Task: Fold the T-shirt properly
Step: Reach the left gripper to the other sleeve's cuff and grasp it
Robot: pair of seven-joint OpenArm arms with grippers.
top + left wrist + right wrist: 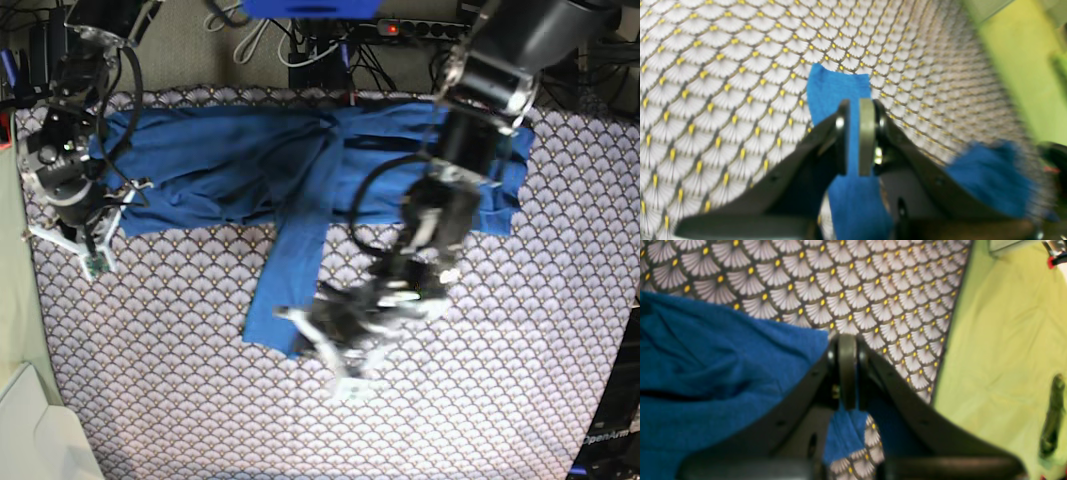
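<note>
Base view: T-shirt spread across far half of patterned tablecloth, one long sleeve trailing down toward near side.
Left gripper: shut on nothing, above thin strip of blue cloth, apparently sleeve end; cuff edge poking out just beyond fingertips, rest of strip running back beneath jaws toward wrist.
Left gripper, base view: blurred, well above cloth, at lower end of sleeve.
Right gripper: jaws pressed together, nothing caught between; bulk of shirt bunched to left of jaws, green sheet off to right past tablecloth edge.
Right gripper, base view: at shirt's outer edge, well apart from other arm.
Step in hand: likely sleeve fold, cuff yet to be gripped for carrying inward across body.
Next move: probably opening left jaws to take hold of cuff.
Risk: thin pinch slipping; sleeve twisting mid-carry.
</note>
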